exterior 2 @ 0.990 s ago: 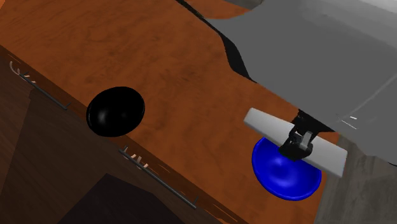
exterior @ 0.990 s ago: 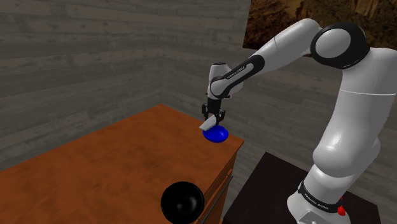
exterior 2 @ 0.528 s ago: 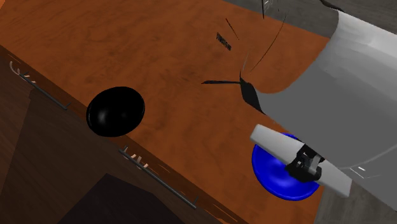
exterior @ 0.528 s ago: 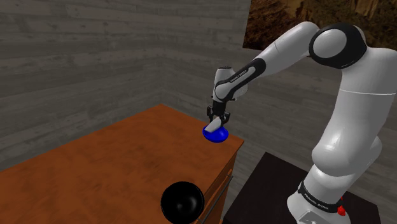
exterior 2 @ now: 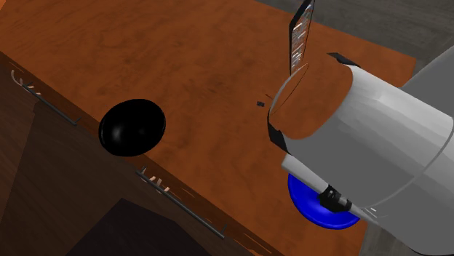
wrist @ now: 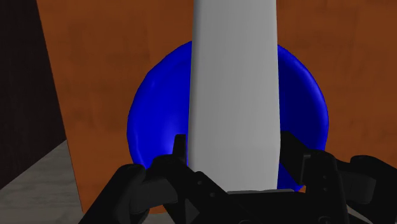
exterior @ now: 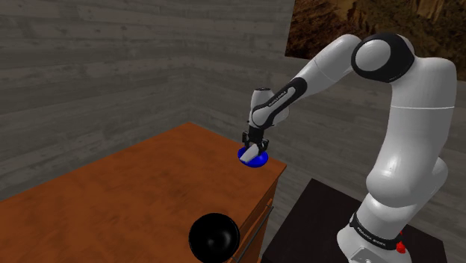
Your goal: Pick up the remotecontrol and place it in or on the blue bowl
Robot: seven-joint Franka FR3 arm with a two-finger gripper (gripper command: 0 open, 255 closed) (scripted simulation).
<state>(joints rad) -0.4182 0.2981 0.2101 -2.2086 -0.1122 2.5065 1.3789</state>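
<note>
Holding a flat grey slab-shaped remote control (exterior: 255, 148), the black two-finger gripper (exterior: 254, 143) hangs just above the round blue bowl (exterior: 252, 158) in the shoulder view.
The second exterior view sets the bowl at the brown wooden table's (exterior 2: 182, 65) edge, well apart from a glossy black dome (exterior 2: 132, 128); the wrist view has both fingers (wrist: 180, 151) clamped on the remote's sides.

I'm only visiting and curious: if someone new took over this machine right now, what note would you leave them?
Claw: shut on the pale grey remote control, held over the blue bowl.
Bowl sits near a corner of the wooden table.
Done: remote picked up and brought over the bowl.
Left: open the claw so the remote lands on the bowl, then pull away.
A black round object sits apart, at the table's edge.
</note>
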